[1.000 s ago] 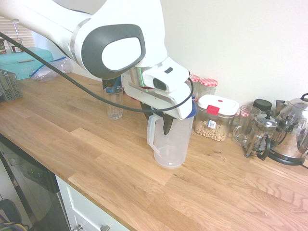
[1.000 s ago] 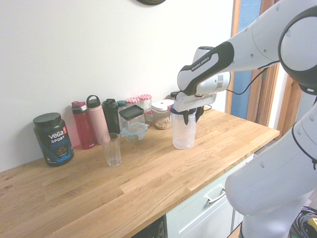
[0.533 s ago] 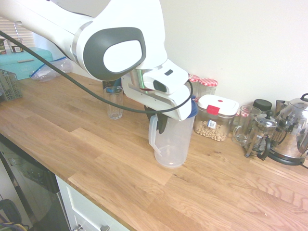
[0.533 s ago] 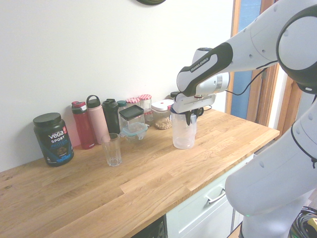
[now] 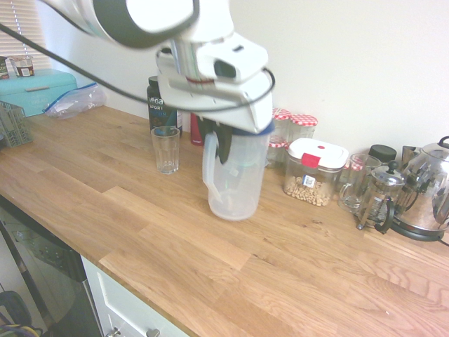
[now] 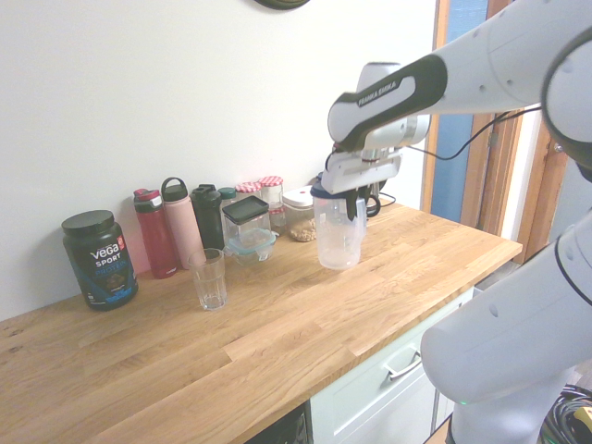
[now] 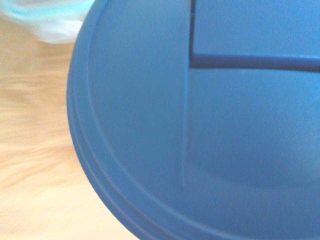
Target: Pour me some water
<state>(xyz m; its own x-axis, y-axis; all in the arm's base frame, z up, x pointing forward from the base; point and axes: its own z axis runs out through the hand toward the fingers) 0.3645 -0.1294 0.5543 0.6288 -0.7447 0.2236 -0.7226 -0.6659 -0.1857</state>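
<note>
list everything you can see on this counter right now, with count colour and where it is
pitcher: 1, translucent with blue lid, lifted off the counter, held at the handle
drinking glass: 1, clear, empty, on the counter apart from the pitcher
protein tub: 1, black, by the wall
bottles: 3, red, pink and black, by the wall
food containers: several, clear, white or dark lids, by the wall
red-checked jars: 2, by the wall
french press: 1, glass and black, beside the kettle
kettle: 1, metallic, far end
bread bin: 1, turquoise, opposite end
counter: 1, wooden
gripper: 1, dark fingers, shut on the pitcher
</note>
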